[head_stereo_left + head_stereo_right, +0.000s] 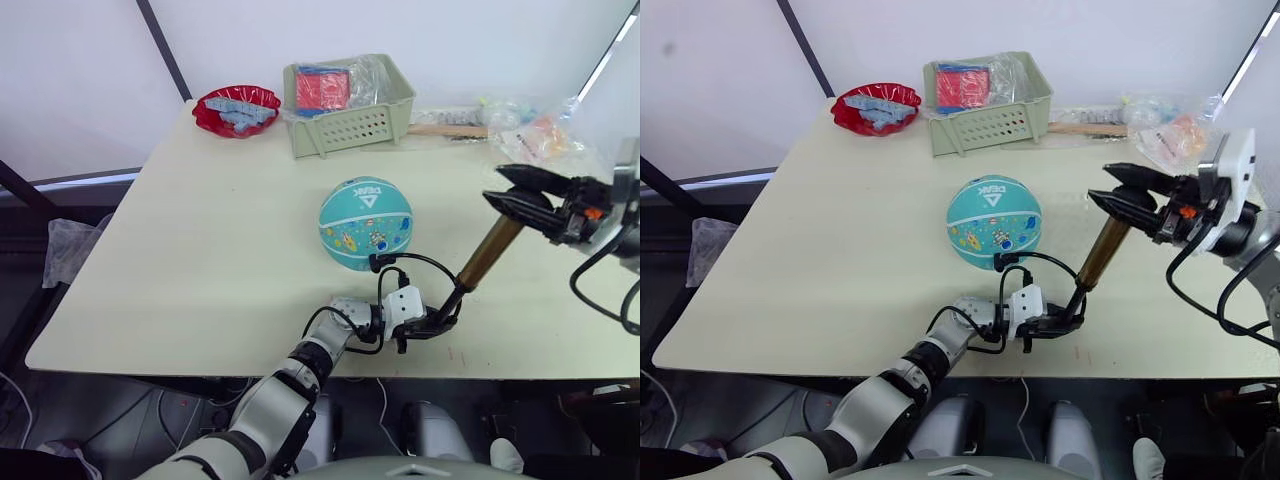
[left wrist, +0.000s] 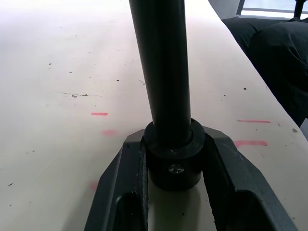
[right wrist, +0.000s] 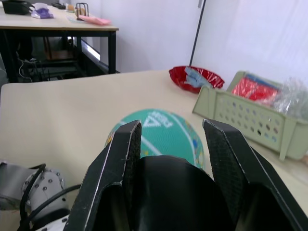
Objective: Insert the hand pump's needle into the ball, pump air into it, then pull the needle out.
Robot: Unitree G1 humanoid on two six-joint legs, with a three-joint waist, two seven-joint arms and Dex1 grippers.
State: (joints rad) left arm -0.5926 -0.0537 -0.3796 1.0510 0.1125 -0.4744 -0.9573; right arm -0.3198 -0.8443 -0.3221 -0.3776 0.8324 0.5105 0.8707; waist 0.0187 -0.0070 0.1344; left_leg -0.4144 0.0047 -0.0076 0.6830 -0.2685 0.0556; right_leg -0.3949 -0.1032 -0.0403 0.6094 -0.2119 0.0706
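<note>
**Both grippers hold the pump beside the ball**

The table carries the ball at its middle, with a basket and red bowl behind. The pump slants just right of the ball. The right gripper pinches its handle end; the left gripper pinches its lower cap. The hose loops to the ball; the needle is too small to make out.

Two head cameras look down over the tabletop, sharing nearly the same scene. The left wrist camera sits close above the tabletop; the right wrist camera faces the ball.
</note>
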